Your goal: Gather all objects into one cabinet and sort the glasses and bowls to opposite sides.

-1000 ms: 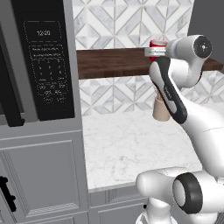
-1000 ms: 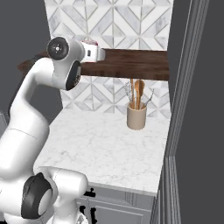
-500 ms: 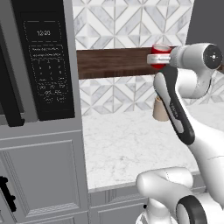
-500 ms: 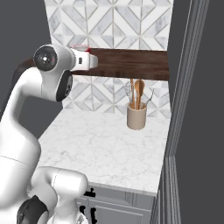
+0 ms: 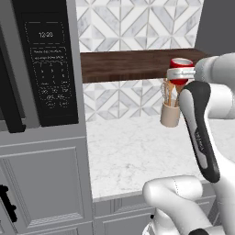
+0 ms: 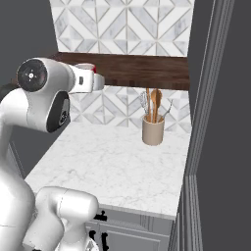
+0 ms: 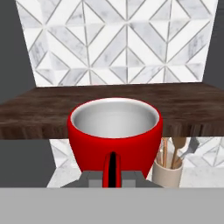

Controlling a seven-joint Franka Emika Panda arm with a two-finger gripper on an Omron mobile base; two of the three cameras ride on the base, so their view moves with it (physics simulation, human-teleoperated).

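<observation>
The dark brown wooden shelf (image 5: 133, 64) crosses the tiled wall. In front of its edge the gripper (image 5: 180, 73) is closed on a small red cup with pale inside (image 7: 114, 131), in the air. The cup is probably light, stiff and smooth; gripping its handle seems right. The hand view shows the empty inside; the base views show the marble counter (image 6: 117, 166) far below.

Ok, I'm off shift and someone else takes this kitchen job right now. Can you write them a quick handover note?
Hand: shut on a red cup, held upright in the air in front of the dark wooden shelf, above the counter.
Nearby: utensil crock on the counter under the shelf.
Done: one cup picked up.
Left: carry it to the grey cabinet, then the other cup and both bowls, cups and bowls on opposite sides.
</observation>
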